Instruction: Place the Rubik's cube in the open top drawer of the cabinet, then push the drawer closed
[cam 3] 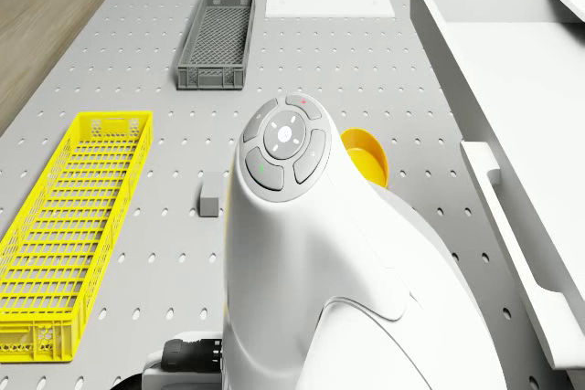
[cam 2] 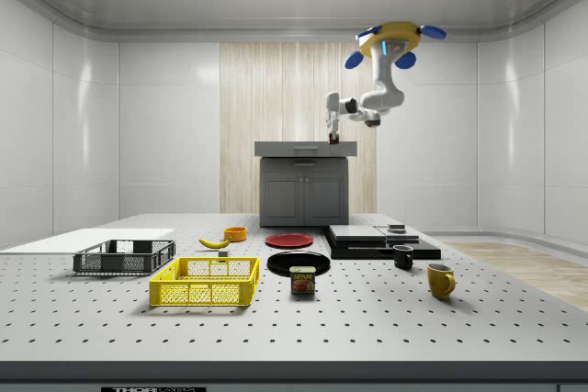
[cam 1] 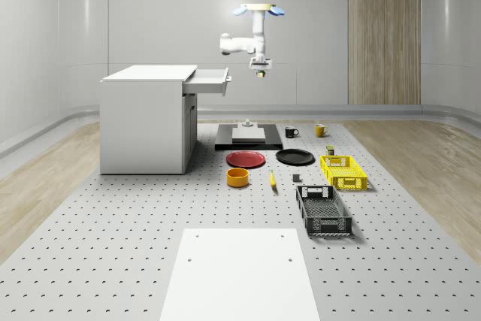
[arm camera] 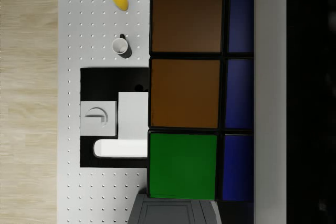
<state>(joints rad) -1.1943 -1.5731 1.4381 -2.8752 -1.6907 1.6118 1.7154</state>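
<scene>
The drone (cam 1: 258,10) is hovering at the open drawer's (cam 1: 209,79) 3 o'clock; the gripper (cam 1: 261,71) is clamping the Rubik's cube (arm camera: 191,90).

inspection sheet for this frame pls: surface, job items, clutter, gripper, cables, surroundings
Surface: grey perforated table, with a white panel at the whole-scene view's near edge.
Job's things: Rubik's cube held in the gripper, in the air beside the open top drawer of the white cabinet, not yet over it.
Clutter: red plate, black plate, orange bowl, banana, yellow crate, grey crate, black mug, yellow mug, can, black slab carrying white blocks.
Gripper: gripper with jaws shut on the cube; drone hovers above the table beside the drawer front.
Cables: nothing seen.
Surroundings: pale walls, wood-panel strip, wood floor.
</scene>
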